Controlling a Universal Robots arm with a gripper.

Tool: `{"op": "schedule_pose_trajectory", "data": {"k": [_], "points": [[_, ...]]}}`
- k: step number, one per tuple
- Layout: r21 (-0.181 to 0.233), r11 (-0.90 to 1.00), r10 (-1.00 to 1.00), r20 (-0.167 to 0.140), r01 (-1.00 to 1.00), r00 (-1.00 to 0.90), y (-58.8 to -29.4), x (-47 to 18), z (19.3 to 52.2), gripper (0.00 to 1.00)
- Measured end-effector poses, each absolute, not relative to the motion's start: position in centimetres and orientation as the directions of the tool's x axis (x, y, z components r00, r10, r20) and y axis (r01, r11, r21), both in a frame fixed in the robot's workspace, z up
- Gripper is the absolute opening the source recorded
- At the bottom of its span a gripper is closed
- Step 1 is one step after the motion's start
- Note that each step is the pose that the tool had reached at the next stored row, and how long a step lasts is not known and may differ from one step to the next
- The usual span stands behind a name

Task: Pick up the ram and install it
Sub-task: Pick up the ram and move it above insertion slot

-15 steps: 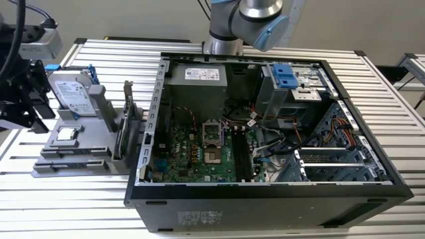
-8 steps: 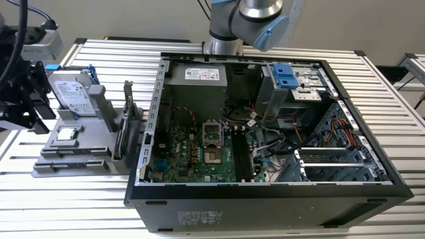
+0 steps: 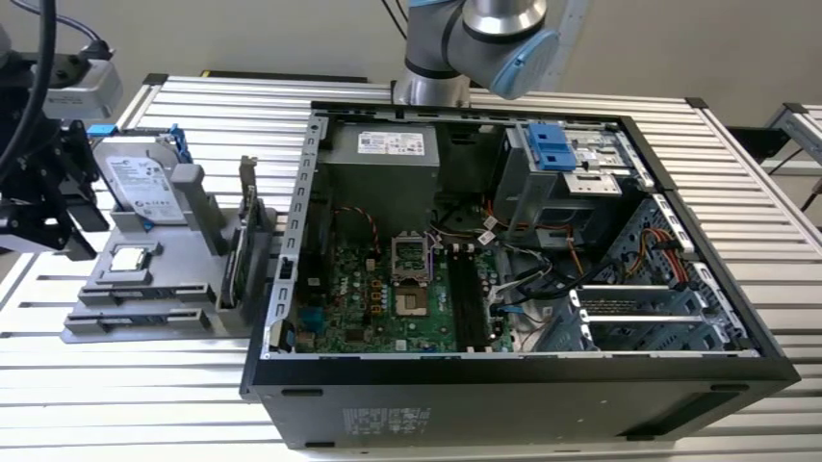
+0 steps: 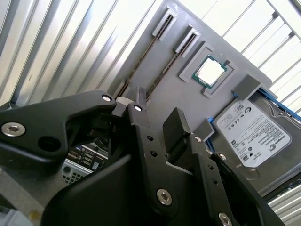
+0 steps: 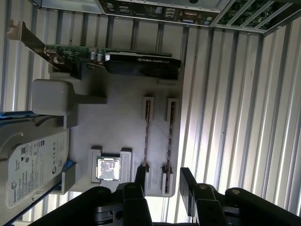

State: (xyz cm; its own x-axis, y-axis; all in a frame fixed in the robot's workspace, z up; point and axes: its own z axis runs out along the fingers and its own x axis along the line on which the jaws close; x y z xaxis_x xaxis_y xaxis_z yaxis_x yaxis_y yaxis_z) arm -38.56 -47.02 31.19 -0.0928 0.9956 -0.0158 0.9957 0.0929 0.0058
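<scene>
The tool (image 5: pixel 163 175) hangs with its two dark fingers (image 5: pixel 187 186) spread apart and nothing between them. In the second wrist view the tool (image 4: pixel 158 104) has the same empty gap. The spread is far wider than a memory stick is thick, which I judge is meant to let one finger pass down each flat face.

Below the fingertips, at its near end, stands the ram (image 5: pixel 169 136). It is a thin dark stick on its long edge, caught at each end by a small slotted bracket of the grey holder (image 5: pixel 117 127). A twin stick (image 5: pixel 146 132) stands parallel just beside it. Held upright like this, the sticks offer their broad sides to a grasp from above. The two wrist views disagree on which stick lies under the gap, so I cannot tell which one the tool is lined up with. It appears to touch neither.

Beyond the twin stick the processor (image 5: pixel 107 168) lies flat in its own recess, and past that is the hard drive (image 5: pixel 33 165). Farthest from the tool along the holder, a graphics card (image 5: pixel 141 63) stands on edge. Well apart from the tool, the open computer case (image 3: pixel 514 241) lies on the slatted worktop (image 3: pixel 218 106) with its board facing up, so a stick can be pressed in from above. Both holder slots are filled, so installing has not begun.
</scene>
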Motion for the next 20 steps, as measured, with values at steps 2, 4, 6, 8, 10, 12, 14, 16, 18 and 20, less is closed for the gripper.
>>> {"op": "schedule_pose_trajectory", "data": {"k": [2, 4, 6, 8, 10, 12, 14, 16, 18, 20], "points": [[0.006, 0.093, 0.996, -0.016, 0.996, -0.093, -47.03, -38.56, 31.15, 1.00], [0.006, 0.093, 0.996, -0.016, 0.996, -0.093, -47.02, -38.56, 31.11, 1.00], [0.006, 0.093, 0.996, -0.016, 0.996, -0.093, -47.02, -38.56, 31.05, 1.00], [0.006, 0.093, 0.996, -0.016, 0.996, -0.093, -47.03, -38.56, 31.00, 1.00], [0.006, 0.093, 0.996, -0.016, 0.996, -0.093, -47.03, -38.56, 30.94, 1.00], [0.006, 0.093, 0.996, -0.016, 0.996, -0.093, -47.02, -38.56, 30.87, 1.00], [0.006, 0.093, 0.996, -0.016, 0.996, -0.093, -47.03, -38.56, 30.81, 1.00], [0.006, 0.093, 0.996, -0.016, 0.996, -0.093, -47.02, -38.56, 30.76, 1.00], [0.006, 0.093, 0.996, -0.016, 0.996, -0.093, -47.03, -38.56, 30.69, 1.00], [0.006, 0.093, 0.996, -0.016, 0.996, -0.093, -47.03, -38.56, 30.64, 1.00]]}}
